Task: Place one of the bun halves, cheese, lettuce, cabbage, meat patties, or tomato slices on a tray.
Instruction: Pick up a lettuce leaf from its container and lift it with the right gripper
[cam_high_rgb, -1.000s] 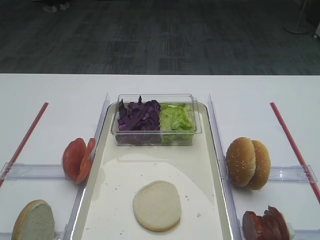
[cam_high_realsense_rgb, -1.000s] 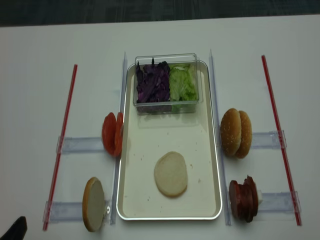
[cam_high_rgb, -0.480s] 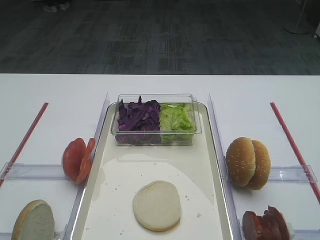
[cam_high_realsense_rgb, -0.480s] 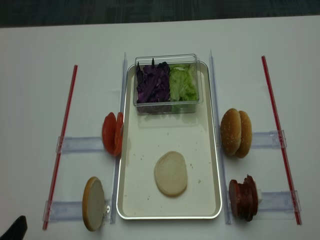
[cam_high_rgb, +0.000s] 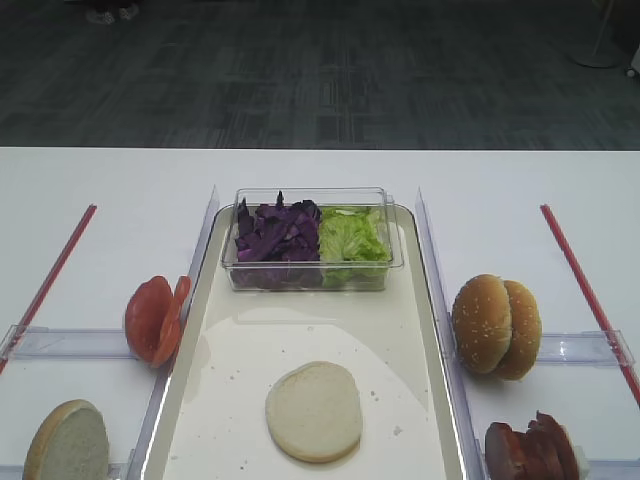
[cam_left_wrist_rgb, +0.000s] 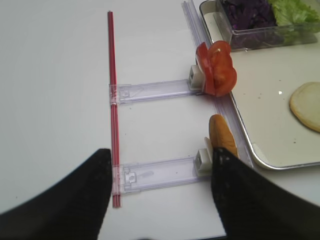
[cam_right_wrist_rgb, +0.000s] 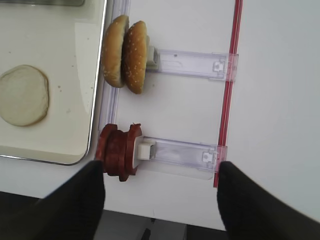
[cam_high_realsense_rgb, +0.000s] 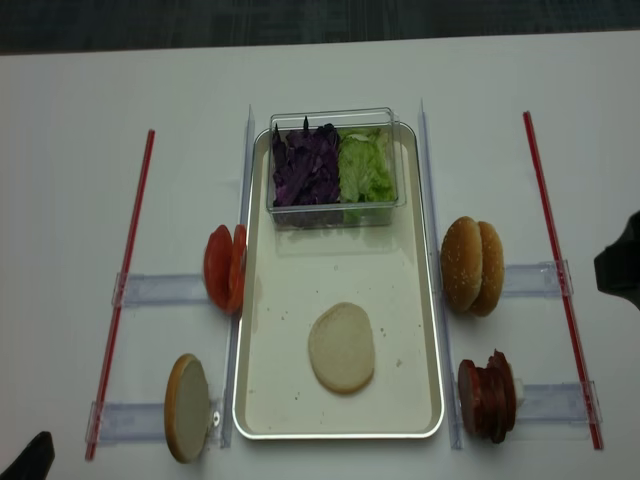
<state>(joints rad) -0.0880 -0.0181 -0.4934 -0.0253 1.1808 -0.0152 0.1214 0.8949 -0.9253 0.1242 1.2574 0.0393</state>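
Note:
The cream tray (cam_high_realsense_rgb: 436, 330) lies mid-table with one bun half (cam_high_realsense_rgb: 341, 347) flat on it, cut face up. Two more bun halves (cam_high_realsense_rgb: 472, 265) stand on edge to its right, with the meat patties (cam_high_realsense_rgb: 487, 396) nearer the front. On the left stand tomato slices (cam_high_realsense_rgb: 225, 267) and another bun half (cam_high_realsense_rgb: 187, 393). Cabbage (cam_high_rgb: 277, 232) and lettuce (cam_high_rgb: 350, 235) fill a tub. No cheese is in view. My right gripper (cam_right_wrist_rgb: 160, 200) hangs open off to the right of the patties (cam_right_wrist_rgb: 117, 152). My left gripper (cam_left_wrist_rgb: 160, 195) is open and empty near the left bun half (cam_left_wrist_rgb: 222, 137).
The clear plastic tub (cam_high_rgb: 310, 193) sits on the tray's far end. Clear plastic holders (cam_high_realsense_rgb: 160, 290) and red strips (cam_high_realsense_rgb: 125, 290) (cam_high_realsense_rgb: 555, 260) flank the tray. A dark part of the right arm (cam_high_realsense_rgb: 620, 265) shows at the right edge. The table's front edge (cam_right_wrist_rgb: 165, 220) runs under the right gripper.
A dark part of the right arm has come into view at the right edge of the overhead view. The food and tray have not moved.

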